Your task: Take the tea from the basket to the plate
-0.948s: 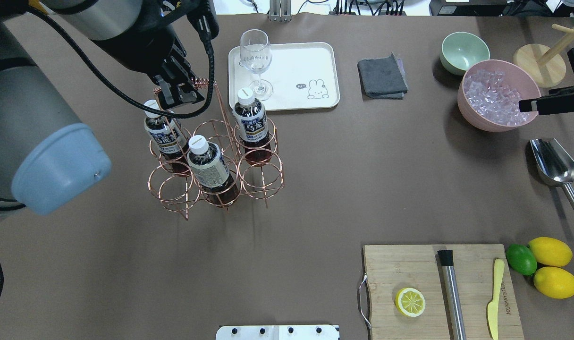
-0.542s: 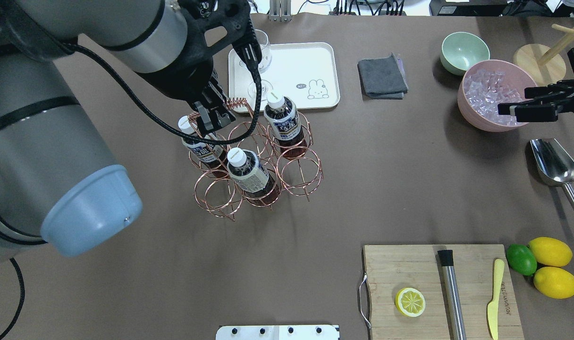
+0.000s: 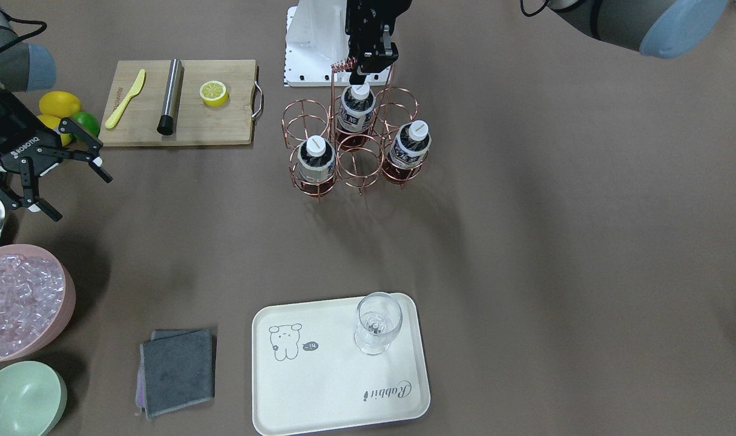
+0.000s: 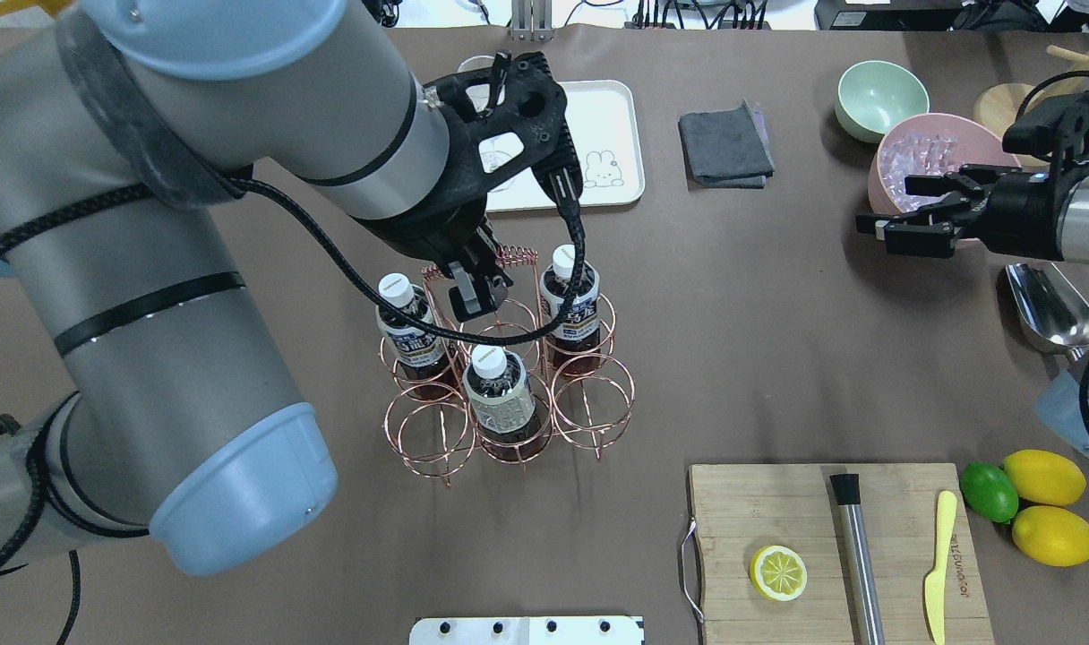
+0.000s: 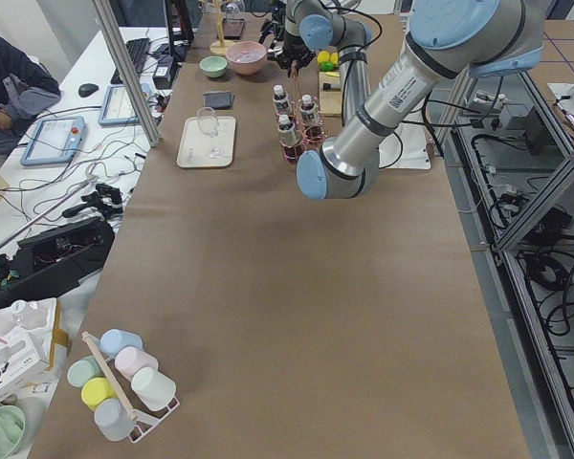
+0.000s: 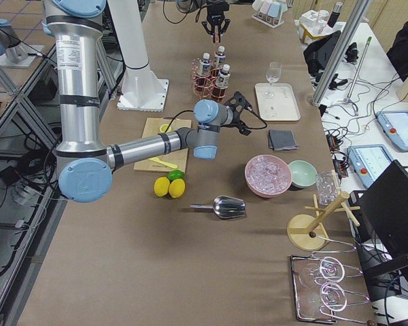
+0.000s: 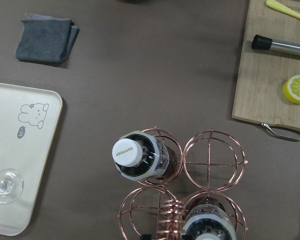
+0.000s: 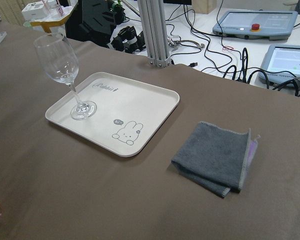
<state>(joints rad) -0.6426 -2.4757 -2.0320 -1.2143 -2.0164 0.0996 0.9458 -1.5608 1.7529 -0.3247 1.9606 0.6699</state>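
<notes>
Being gripped at the coiled top of its tall wire handle (image 4: 509,257), the basket (image 3: 360,162) is seen under the left gripper (image 3: 371,60), jaws closed tight on the coil. Whether the basket is clear of the tabletop (image 3: 525,242) can't be told.

Three tea bottles are seated in its ring cells. Per the front-facing cam, one (image 3: 356,108) is in the far row's middle cell, w/ the others at the near row's 9 o'clock (image 3: 315,158) and 3 o'clock (image 3: 411,144) ends. None has yet been set on the plate (image 3: 338,375), which is laid at 6 o'clock from the basket, well apart. A stemmed glass (image 3: 377,321) is stood upright at the plate's 1 o'clock corner, and a folded grey cloth (image 3: 177,369) is laid near the plate at 9 o'clock.

At approx. 9 o'clock from the basket, well apart, the right gripper (image 3: 82,198) is seen w/ jaws spread wide and nothing held. It is placed at 12 o'clock from a pink bowl (image 3: 65,284) of ice. A cutting board (image 3: 223,127) w/ a lemon half (image 3: 213,92) is laid at 10 o'clock from the basket.
</notes>
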